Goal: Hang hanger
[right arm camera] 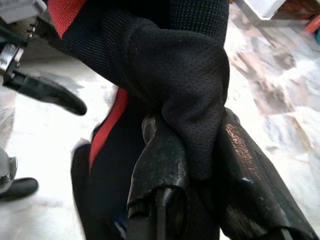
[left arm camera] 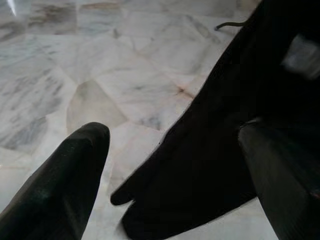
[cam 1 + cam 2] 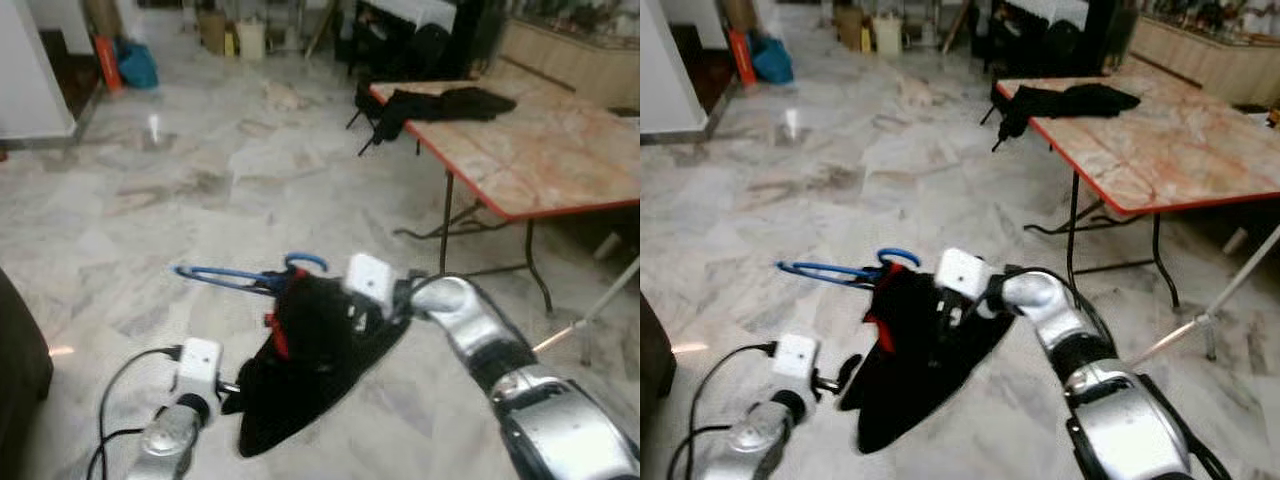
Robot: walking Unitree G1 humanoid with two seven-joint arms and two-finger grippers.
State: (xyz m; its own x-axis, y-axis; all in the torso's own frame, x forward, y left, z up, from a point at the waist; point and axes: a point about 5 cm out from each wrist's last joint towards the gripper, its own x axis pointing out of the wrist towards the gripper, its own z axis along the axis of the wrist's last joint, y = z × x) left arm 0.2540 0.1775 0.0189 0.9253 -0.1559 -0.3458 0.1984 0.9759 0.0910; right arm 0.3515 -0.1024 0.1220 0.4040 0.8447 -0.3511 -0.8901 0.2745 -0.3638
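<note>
the floor [image 3: 200, 170] is pale marble tiles with grey veins, and it goes far back to a wall corner where an orange thing and a blue bag [image 3: 137, 65] lie. on the robot's right side stands a folding table [image 3: 540, 150] with a marbled top, a red edge and thin black legs, and a black cloth [image 3: 445, 103] lies on its far corner. in front of the robot, above the floor, a blue hanger [image 3: 245, 275] is held with a black garment [image 3: 300, 370] on it; the garment has a red stripe and hangs down in a long point. the hook of the hanger shows at the top of the garment, and one blue arm of it sticks out toward the robot's left. the right gripper [image 1: 192, 165] is pinched tight on a fold of the black mesh cloth near the top, with the cloth squeezed between the two fingers. the left gripper [image 3: 845, 375] is lower, just beside the hanging edge of the garment, with its fingers [image 2: 60, 185] spread wide apart and nothing between them; whether one finger touches the cloth i cannot tell.
</note>
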